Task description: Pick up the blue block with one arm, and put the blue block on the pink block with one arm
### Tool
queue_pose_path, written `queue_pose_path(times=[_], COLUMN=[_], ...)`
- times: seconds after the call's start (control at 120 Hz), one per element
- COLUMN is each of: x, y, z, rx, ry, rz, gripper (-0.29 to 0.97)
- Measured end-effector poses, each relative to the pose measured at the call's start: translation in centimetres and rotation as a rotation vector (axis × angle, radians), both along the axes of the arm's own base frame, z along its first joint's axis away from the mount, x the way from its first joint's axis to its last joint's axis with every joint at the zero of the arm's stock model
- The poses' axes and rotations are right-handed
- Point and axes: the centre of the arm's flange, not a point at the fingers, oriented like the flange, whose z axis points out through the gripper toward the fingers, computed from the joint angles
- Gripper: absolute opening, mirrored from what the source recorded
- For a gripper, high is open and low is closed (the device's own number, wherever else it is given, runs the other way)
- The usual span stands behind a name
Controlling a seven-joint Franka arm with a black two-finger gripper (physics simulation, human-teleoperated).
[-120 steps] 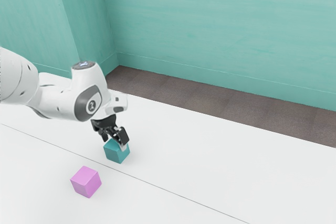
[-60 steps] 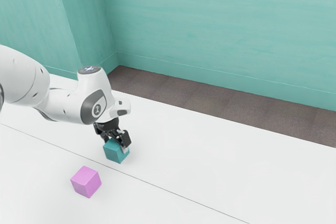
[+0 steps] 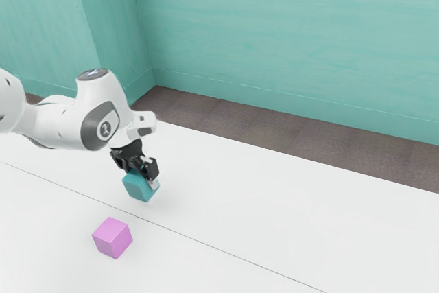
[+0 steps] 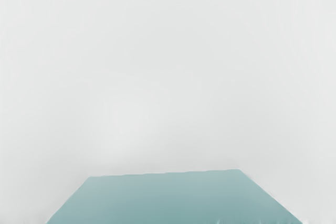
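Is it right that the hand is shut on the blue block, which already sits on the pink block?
No. The hand is shut on the blue block, but the exterior view shows it apart from the pink block, not on it.

Blue block (image 4: 176, 198) looms right up close to the camera, one flat teal-blue face showing. Its far edge runs straight across and its sides splay outward toward the lens. Beyond it lies the plain white table (image 4: 168, 66), smooth and evenly lit.
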Motion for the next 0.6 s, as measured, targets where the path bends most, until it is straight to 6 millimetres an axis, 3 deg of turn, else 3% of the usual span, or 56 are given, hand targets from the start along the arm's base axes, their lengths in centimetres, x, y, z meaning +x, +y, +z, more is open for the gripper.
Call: queue_pose_path(times=[0.108,0.233,0.408,0.6], x=[-3.9,-7.6,-9.9,-10.8], y=[-0.2,-0.5,-0.7,-0.6], z=[2.2,2.8,3.0,3.4], rx=[-0.031,0.023,0.064,0.043], ry=[0.001,0.035,0.056,0.075], rz=[-0.004,-0.093,-0.144,-0.062], gripper=[0.37,0.37,0.37,0.37])
